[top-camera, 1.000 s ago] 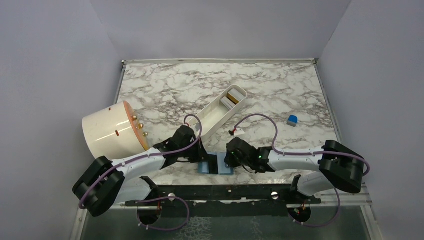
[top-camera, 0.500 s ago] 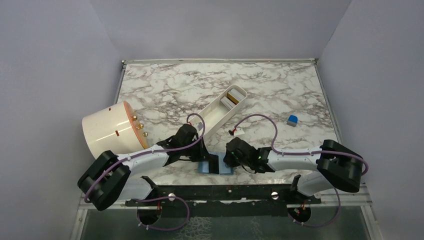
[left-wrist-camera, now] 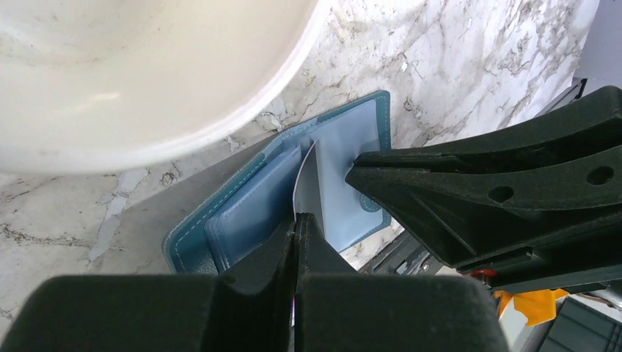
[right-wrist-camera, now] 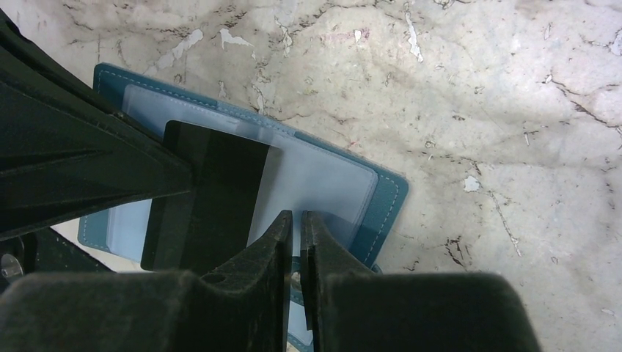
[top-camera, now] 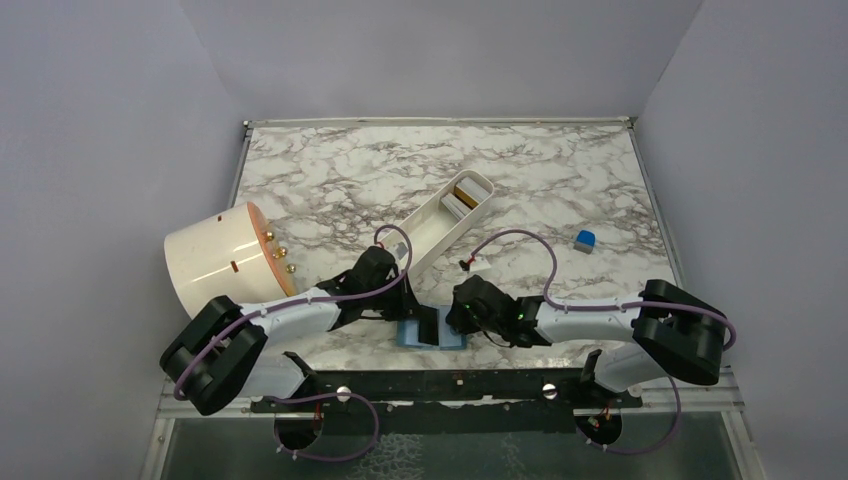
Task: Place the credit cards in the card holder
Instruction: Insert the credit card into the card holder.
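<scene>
The teal-blue card holder (top-camera: 430,333) lies open near the table's front edge, between both grippers. It also shows in the left wrist view (left-wrist-camera: 242,213) and the right wrist view (right-wrist-camera: 385,198). My left gripper (left-wrist-camera: 295,220) is shut on a black credit card (right-wrist-camera: 209,194). The card's end sits over the holder's clear pocket. Seen from the left wrist, the card (left-wrist-camera: 306,187) is almost edge-on. My right gripper (right-wrist-camera: 296,216) is shut on the near edge of the holder's clear pocket. More credit cards (top-camera: 463,197) stand in the white tray's far end.
The long white tray (top-camera: 432,235) lies diagonally just behind the grippers, its rounded end (left-wrist-camera: 147,81) close to my left gripper. A white cylinder with gold knobs (top-camera: 225,260) lies at the left. A small blue cube (top-camera: 585,239) sits at the right.
My left arm has shifted a little to the right and its wrist has turned slightly at the holder. The right arm and the holder have barely moved.
</scene>
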